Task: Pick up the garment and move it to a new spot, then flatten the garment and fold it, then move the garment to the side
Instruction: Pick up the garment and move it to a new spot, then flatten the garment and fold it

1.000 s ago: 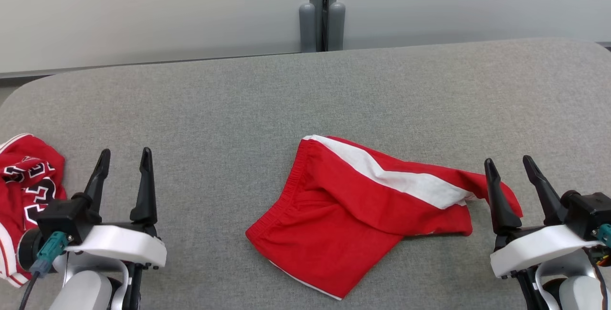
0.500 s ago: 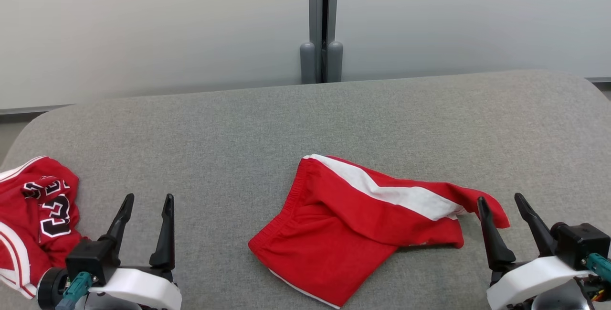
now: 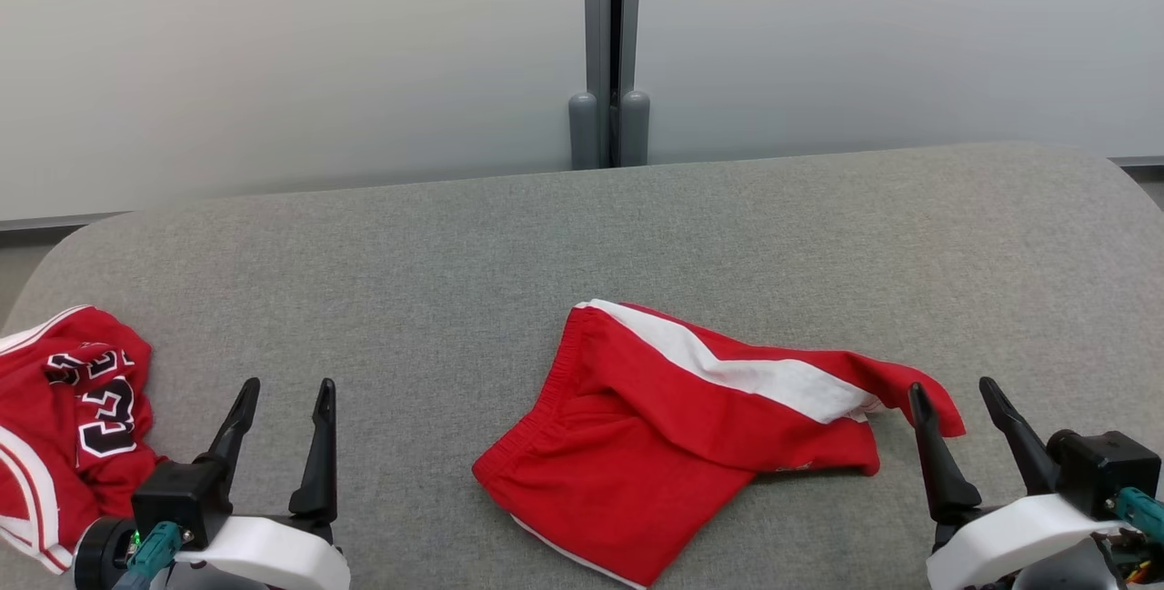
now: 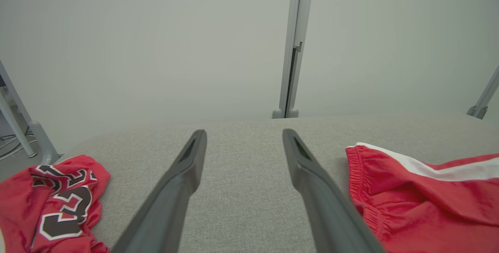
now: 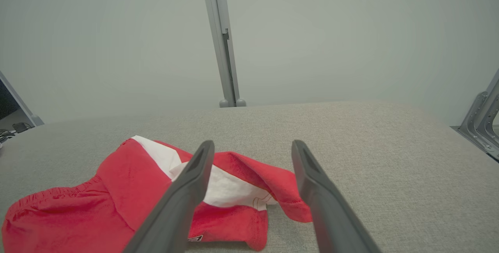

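1. A pair of red fabric shorts with a white side stripe (image 3: pixel 673 431) lies rumpled on the grey cloth-covered tabletop (image 3: pixel 582 235), low and slightly right of centre in the head view. The gathered waistband faces left and one leg end trails to the right.
2. The left pincer (image 3: pixel 288 385) is at the lower left of the head view. Its two dark fingers are spread wide with nothing between them, well apart from the shorts.
3. The right pincer (image 3: pixel 950 385) is at the lower right, fingers equally wide and holding nothing. Its left-hand finger stands just beside the trailing leg end; whether they touch cannot be told.
4. A crumpled red jersey with black-and-white numerals (image 3: pixel 64 426) lies at the lower left edge, beside the left pincer.
5. Pale wall panels (image 3: pixel 273 54) joined by a grey vertical post (image 3: pixel 607 45) fill the top of the frame.
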Controlling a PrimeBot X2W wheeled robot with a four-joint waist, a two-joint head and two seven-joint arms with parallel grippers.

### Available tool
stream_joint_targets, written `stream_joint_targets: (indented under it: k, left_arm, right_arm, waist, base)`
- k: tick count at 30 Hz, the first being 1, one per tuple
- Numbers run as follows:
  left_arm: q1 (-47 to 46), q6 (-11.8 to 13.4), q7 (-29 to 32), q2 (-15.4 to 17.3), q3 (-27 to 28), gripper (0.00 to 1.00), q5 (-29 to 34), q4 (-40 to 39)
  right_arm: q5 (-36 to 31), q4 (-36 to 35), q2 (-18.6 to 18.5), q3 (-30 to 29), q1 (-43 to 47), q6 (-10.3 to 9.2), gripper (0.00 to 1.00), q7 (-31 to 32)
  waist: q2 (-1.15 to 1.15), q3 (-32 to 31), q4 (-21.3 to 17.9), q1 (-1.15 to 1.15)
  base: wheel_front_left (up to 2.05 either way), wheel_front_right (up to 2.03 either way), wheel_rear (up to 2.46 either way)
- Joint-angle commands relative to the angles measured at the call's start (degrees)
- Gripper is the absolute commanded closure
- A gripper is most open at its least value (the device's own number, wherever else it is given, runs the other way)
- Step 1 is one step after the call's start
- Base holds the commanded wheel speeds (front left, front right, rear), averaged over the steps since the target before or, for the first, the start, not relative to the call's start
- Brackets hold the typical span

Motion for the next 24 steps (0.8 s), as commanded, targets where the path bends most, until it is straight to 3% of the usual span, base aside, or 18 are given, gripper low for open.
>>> stream_joint_targets:
  k: [1,14,24]
  left_arm:
    - [0.5,0.4,0.0,0.2,0.0,0.00,0.1,-0.3]
    - [-0.6,1.0,0.4,-0.1,-0.9,0.00,0.5,-1.4]
    - [-4.4,1.2,-0.3,-1.7,-2.1,0.00,1.5,-1.9]
  right_arm:
    - [-0.2,0.0,0.0,-0.3,0.4,0.00,0.00,0.0]
    - [-0.4,3.4,-0.9,-2.5,0.5,0.00,0.00,0.3]
    - [0.0,12.6,-3.0,-3.5,-3.6,0.00,0.00,-1.0]
  waist:
    - [0.00,0.0,0.1,0.00]
    - [0.00,0.5,0.6,0.00]
    - [0.00,5.0,1.8,0.00]
  base:
    - [0.00,0.00,0.00]
    - [0.00,0.00,0.00]
    - [0.00,0.00,0.00]
